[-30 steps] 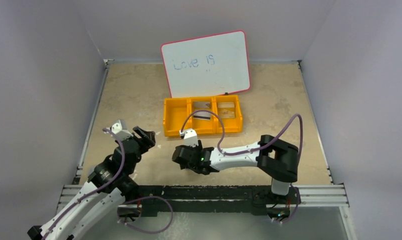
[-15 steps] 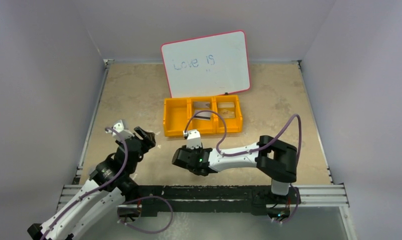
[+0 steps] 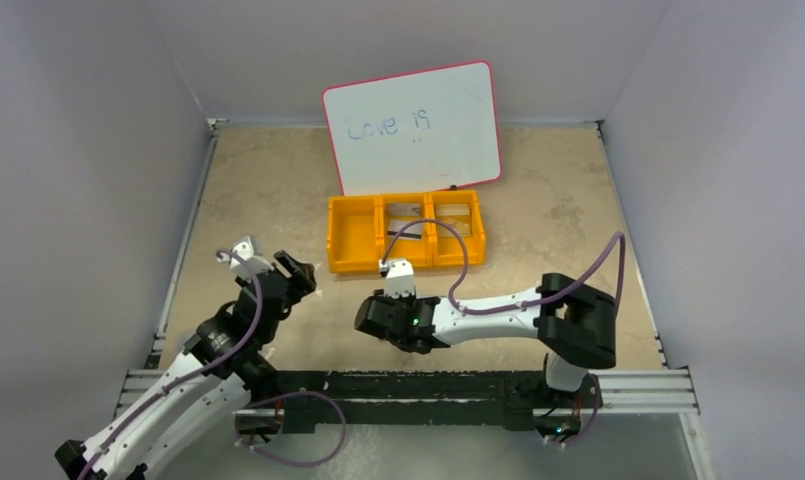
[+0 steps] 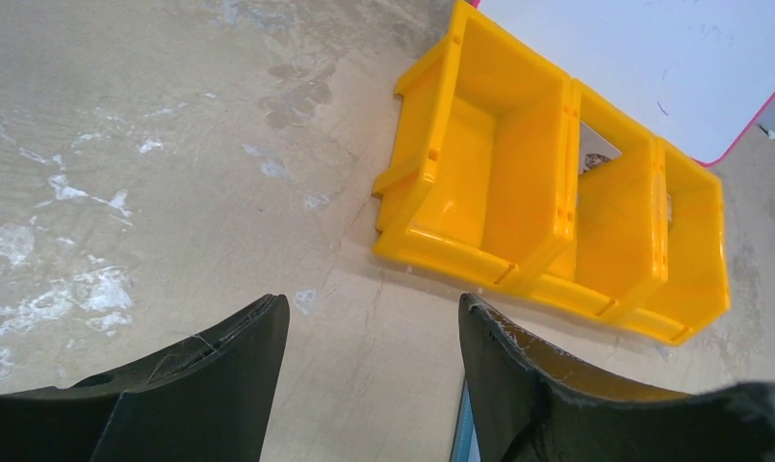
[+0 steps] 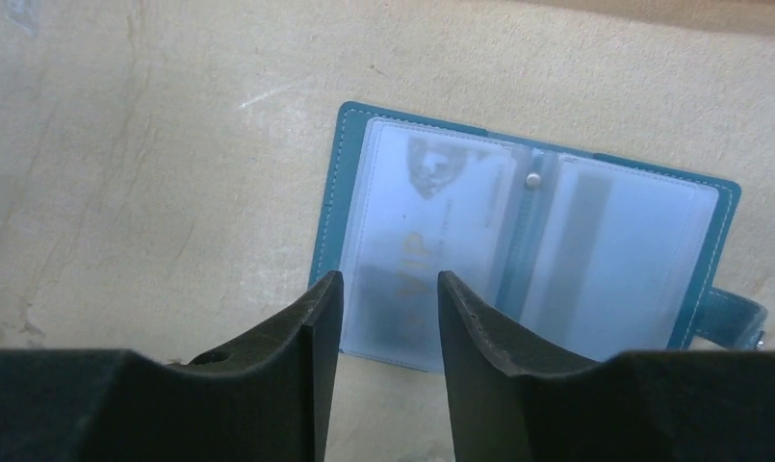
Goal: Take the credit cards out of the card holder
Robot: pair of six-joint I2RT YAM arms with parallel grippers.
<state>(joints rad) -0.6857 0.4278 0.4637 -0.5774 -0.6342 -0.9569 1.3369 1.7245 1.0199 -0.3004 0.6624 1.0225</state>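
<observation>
The teal card holder lies spread open on the table in the right wrist view. Its clear pockets face up and its snap tab is at the right. A pale credit card with gold lettering sits in the left pocket, and another card shows blurred in the right pocket. My right gripper hovers over the left pocket's near edge, jaws apart, with nothing between them. In the top view the wrist of the right gripper hides the holder. My left gripper is open over bare table, with a blue sliver of the holder beside its right finger.
An orange three-compartment bin stands just beyond both grippers. A grey card lies in its middle compartment and a tan one in its right. A pink-rimmed whiteboard leans behind it.
The right gripper's jaws have narrowed, and its arm has shifted a little to the right. The left gripper has edged forward towards the bin.
</observation>
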